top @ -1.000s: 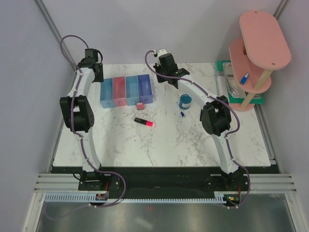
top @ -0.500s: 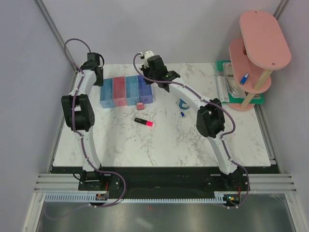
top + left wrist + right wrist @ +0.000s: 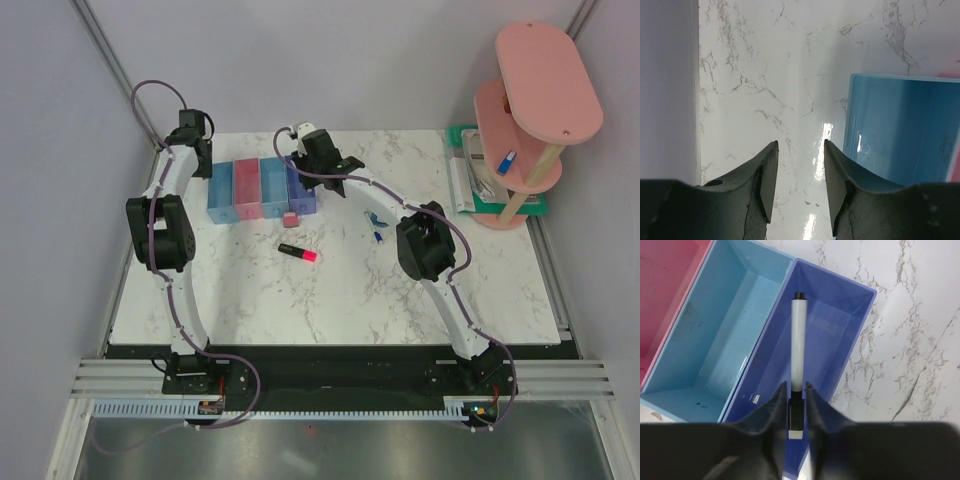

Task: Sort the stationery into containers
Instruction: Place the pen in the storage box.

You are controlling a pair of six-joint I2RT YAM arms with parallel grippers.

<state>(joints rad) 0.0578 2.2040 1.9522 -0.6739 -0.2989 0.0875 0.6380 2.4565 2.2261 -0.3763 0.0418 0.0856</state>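
Over the far side of the marble bench (image 3: pixel 350 290), the right pincer (image 3: pixel 796 387) hangs above the violet-blue tray (image 3: pixel 832 347), the right-hand end of a row of four joined trays (image 3: pixel 245 212). A white pen (image 3: pixel 797 335) with a black tip reaches out from between its fingers over that tray's open inside. The fingers stand close on either side of the pen's near end; whether they pinch it or merely flank it cannot be told. Beside that tray sit the light blue tray (image 3: pixel 715 335) and then the pink tray (image 3: pixel 665 285), both showing bare floors in the wrist view.

The left pincer (image 3: pixel 800 150) is spread, with nothing between its fingers, above bare marble just beside the blue tray (image 3: pixel 900 130) at the row's left end.

On the bench, a pink eraser (image 3: pixel 291 218) lies just in front of the violet-blue tray. A black highlighter (image 3: pixel 298 252) with a pink end lies nearer the arms. Small blue items (image 3: pixel 378 236), too small to make out, rest under the right arm. At the far right stand a pink two-tier shelf (image 3: pixel 535 100) and a green tray (image 3: pixel 468 190).
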